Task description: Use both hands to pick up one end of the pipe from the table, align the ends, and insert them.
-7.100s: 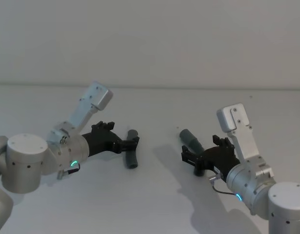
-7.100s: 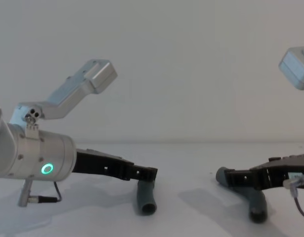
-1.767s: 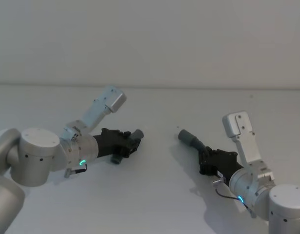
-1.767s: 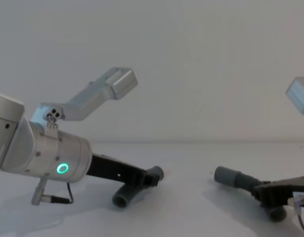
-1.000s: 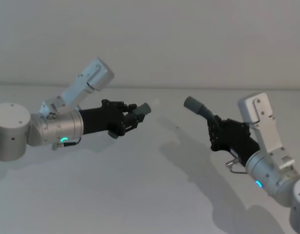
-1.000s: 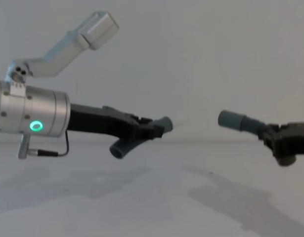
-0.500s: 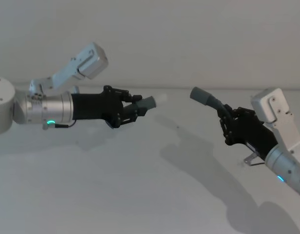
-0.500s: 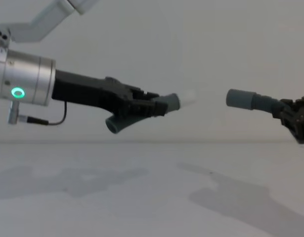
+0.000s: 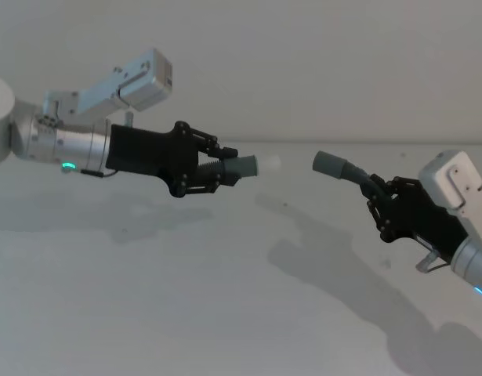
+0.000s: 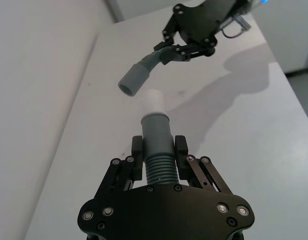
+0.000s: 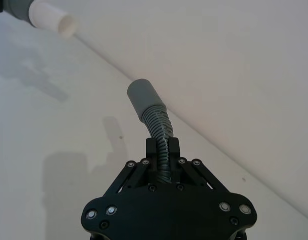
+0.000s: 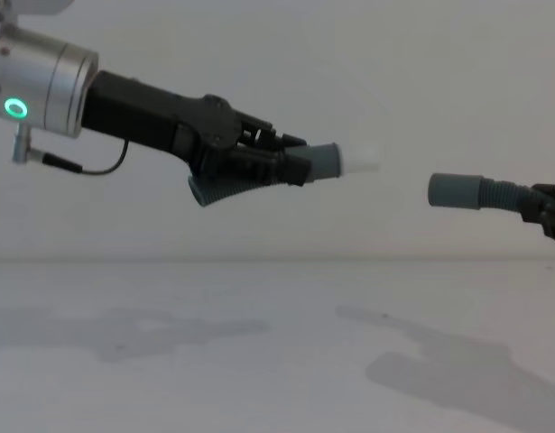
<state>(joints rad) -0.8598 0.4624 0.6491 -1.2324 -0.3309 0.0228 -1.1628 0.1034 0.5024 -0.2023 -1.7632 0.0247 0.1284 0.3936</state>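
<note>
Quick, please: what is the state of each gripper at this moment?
Left gripper: closed on the short pipe piece, held in the air.
Right gripper: closed on the longer corrugated pipe piece, held in the air.

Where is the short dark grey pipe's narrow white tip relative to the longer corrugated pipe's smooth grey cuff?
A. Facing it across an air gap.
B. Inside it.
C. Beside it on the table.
A: held aloft by the left gripper, the white tip is apart from the cuff carried by the right gripper.
</note>
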